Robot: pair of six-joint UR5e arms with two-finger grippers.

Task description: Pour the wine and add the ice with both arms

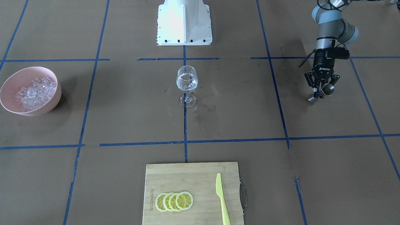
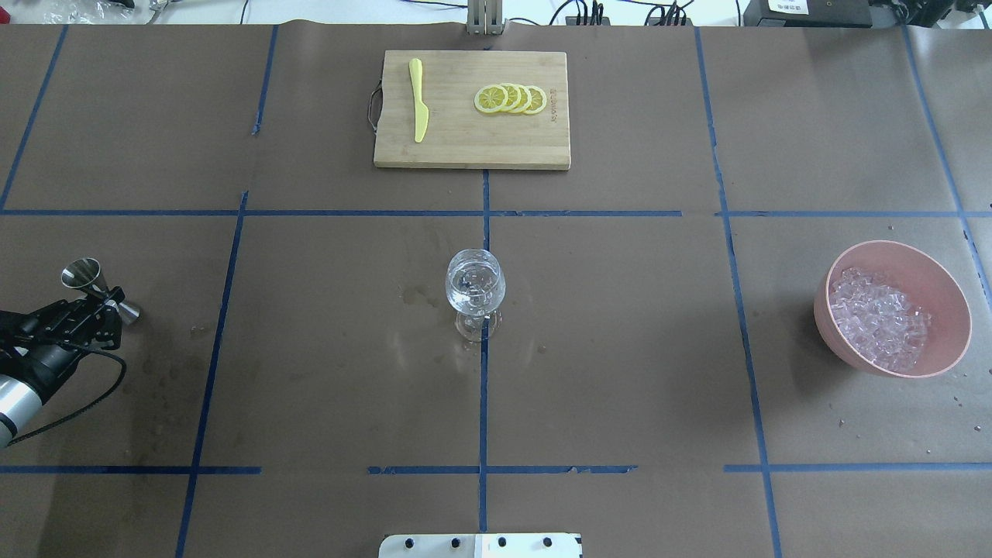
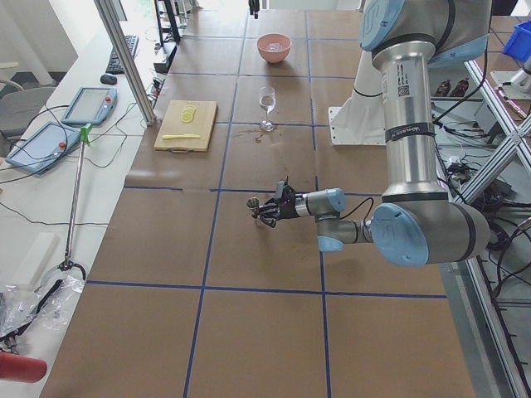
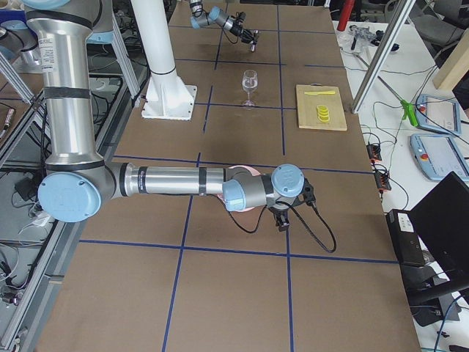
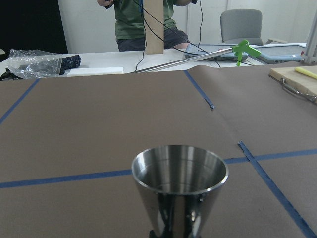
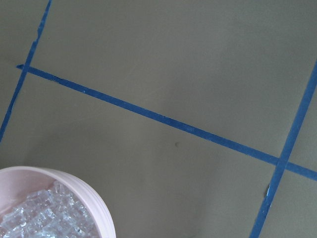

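Overhead exterior: left gripper (image 2: 108,304) clamps the steel jigger (image 2: 85,273) at its waist, cup mouth up, well left of the wine glass (image 2: 474,288). The level hold is presumably so nothing spills on the way over. No wine visible in the cup or the glass, so I can't confirm where it is. Heaped ice (image 2: 876,319) sits in the pink bowl (image 2: 944,294) on the right arm's side. Right gripper (image 4: 281,220) hangs by that bowl, fingers unreadable, can't tell if parted or closed.

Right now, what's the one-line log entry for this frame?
left gripper shut on jigger | right gripper near bowl of ice, state unclear | wine glass upright, centre
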